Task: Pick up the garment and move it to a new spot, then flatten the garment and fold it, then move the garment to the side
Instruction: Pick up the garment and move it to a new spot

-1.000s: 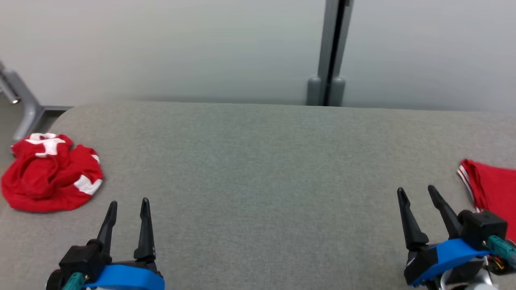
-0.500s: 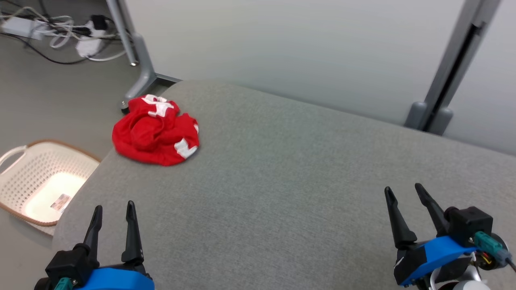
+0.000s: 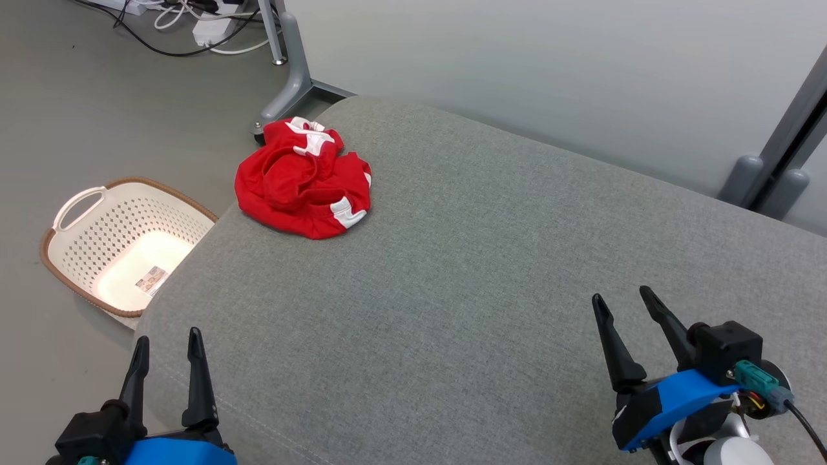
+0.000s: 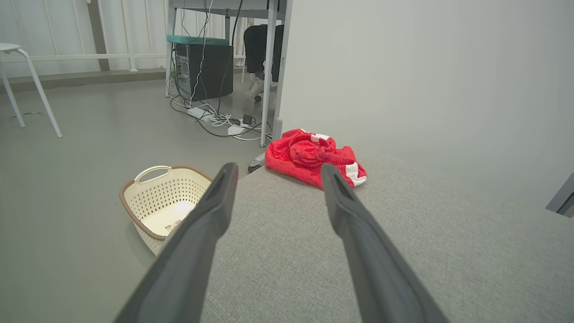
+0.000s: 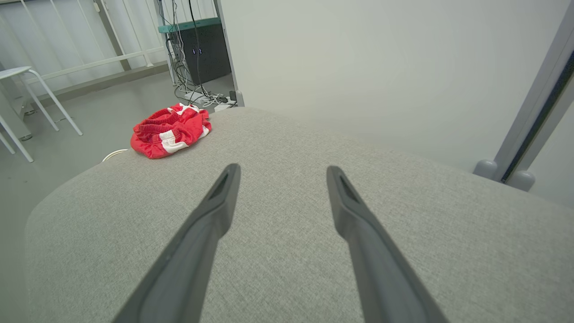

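Note:
The garment (image 3: pixel 300 180) is a crumpled red heap with white patches, lying at the far left corner of the grey padded table (image 3: pixel 491 258). It also shows in the left wrist view as the garment (image 4: pixel 309 157) ahead of the fingers, and in the right wrist view as the garment (image 5: pixel 169 130) at the far left. My left gripper (image 3: pixel 167 349) stands open at the table's near left edge, well short of the heap. My right gripper (image 3: pixel 623 302) is open at the near right, holding nothing.
A cream perforated basket (image 3: pixel 77 213) with a brown rim stands on the floor left of the table. Cables and a power strip (image 3: pixel 207 19) lie by a grey metal leg (image 3: pixel 291 71). A pale wall runs behind the table, with a grey post (image 3: pixel 769 174) at right.
The head view has swung left: the red heap now sits nearer the picture's middle, the basket and floor have come in, and the folded red cloth at right has left the picture. Both grippers stay open.

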Tool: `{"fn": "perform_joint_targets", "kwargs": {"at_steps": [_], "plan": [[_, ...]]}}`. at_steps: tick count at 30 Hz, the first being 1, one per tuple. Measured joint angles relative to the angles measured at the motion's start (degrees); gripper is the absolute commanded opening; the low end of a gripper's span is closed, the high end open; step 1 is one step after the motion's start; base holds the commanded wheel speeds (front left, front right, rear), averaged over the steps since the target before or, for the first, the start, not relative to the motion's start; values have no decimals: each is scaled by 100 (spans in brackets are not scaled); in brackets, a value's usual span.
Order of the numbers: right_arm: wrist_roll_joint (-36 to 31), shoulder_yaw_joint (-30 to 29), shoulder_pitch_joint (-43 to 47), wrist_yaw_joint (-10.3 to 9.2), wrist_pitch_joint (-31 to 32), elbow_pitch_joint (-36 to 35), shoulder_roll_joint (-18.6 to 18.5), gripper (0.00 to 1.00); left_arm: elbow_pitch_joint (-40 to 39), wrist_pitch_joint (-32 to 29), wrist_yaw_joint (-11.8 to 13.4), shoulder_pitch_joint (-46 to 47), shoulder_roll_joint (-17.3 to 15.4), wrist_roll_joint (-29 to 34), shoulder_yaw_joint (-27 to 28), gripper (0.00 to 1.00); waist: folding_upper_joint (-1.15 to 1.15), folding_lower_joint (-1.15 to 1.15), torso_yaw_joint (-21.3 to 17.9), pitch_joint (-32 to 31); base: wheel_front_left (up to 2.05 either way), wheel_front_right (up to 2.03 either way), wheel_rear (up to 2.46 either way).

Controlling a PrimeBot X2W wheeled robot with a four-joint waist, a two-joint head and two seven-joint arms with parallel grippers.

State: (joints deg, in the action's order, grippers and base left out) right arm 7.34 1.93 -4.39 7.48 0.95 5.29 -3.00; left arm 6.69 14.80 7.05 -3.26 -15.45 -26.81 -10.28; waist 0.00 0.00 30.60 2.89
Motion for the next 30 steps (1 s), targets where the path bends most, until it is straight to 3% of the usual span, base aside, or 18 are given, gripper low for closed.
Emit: {"fn": "perform_joint_targets", "kwargs": {"at_steps": [9,16,24,30], "plan": [[-75,-100,40,0,-54,22,-11,100,-58,-42,-64,147,8,-123,9,100,0,0,-30,23,0,0,0],[-147,-7,-81,0,52,-205,-62,100,293,-757,-213,1417,-326,-324,171,100,0,0,-253,496,0,0,0],[-318,414,-667,0,104,-515,-289,100,1426,-1483,-472,3090,-879,-699,520,100,0,1,-988,1533,0,0,0],[-318,714,-1136,0,66,-611,-399,100,2076,-1971,-560,3668,-1206,-1207,980,100,0,2,-1691,2367,0,0,0]]}}
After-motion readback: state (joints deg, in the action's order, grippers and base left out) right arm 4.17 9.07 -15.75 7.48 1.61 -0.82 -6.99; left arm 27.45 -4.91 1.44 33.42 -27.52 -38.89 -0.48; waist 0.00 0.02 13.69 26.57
